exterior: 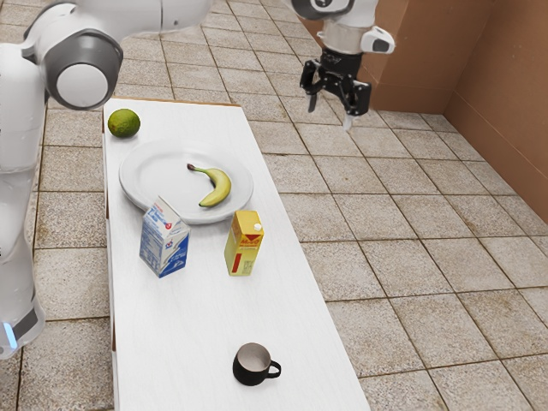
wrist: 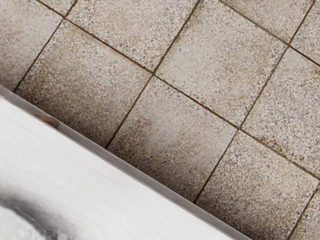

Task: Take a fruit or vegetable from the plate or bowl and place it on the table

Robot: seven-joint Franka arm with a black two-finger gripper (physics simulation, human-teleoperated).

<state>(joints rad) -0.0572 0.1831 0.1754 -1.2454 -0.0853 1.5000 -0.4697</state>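
One banana [exterior: 221, 185] and one lime [exterior: 124, 123] make two fruits. One blue carton [exterior: 163, 241] and one yellow carton [exterior: 245, 246] make two cartons. There is one plate [exterior: 159, 181], there is one mug [exterior: 251, 368], and there is a single desk [exterior: 193, 321]. There is one arm [exterior: 19, 128], and it has one claw [exterior: 330, 116].

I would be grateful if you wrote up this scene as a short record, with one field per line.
fruit on plate: banana
plate: on the white table
fruit off plate: round green fruit, on the table
cartons: blue-and-white carton, yellow carton, both upright
mug: dark mug, upright, apart from the cartons
gripper: raised, jaws apart, empty
task: banana not yet on the table itself
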